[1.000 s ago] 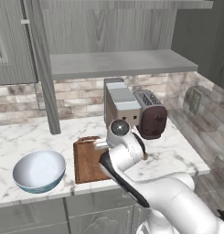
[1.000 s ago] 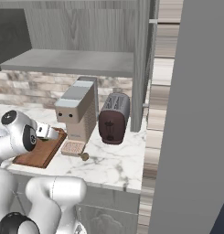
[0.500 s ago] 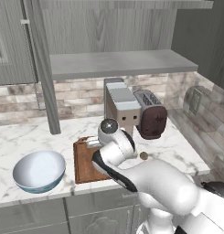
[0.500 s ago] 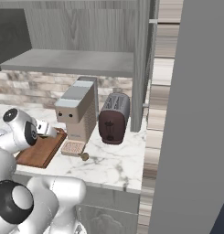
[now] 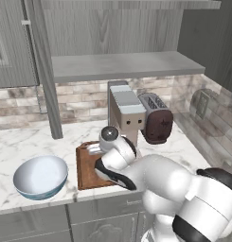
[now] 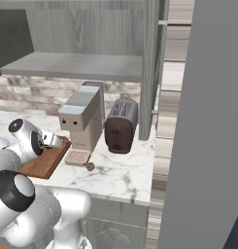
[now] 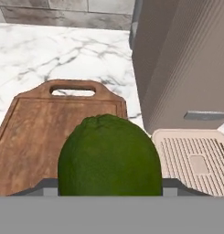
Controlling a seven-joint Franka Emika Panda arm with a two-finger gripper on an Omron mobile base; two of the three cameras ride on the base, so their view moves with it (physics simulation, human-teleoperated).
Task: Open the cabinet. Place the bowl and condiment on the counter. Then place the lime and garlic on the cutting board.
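My end effector (image 7: 109,189) holds the lime (image 7: 109,156) between its tips, over the cutting board (image 7: 35,132); the board lies on the marble table (image 7: 54,50); a coffee machine (image 7: 182,64) stands just beside.

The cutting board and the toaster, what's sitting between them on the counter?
The beige coffee machine stands between the cutting board and the toaster, its drip tray at its foot; the right base view shows it. The garlic lies just in front.

Lime (image 7: 109,155) above cutting board (image 7: 35,132); bowl (image 5: 40,177) left.
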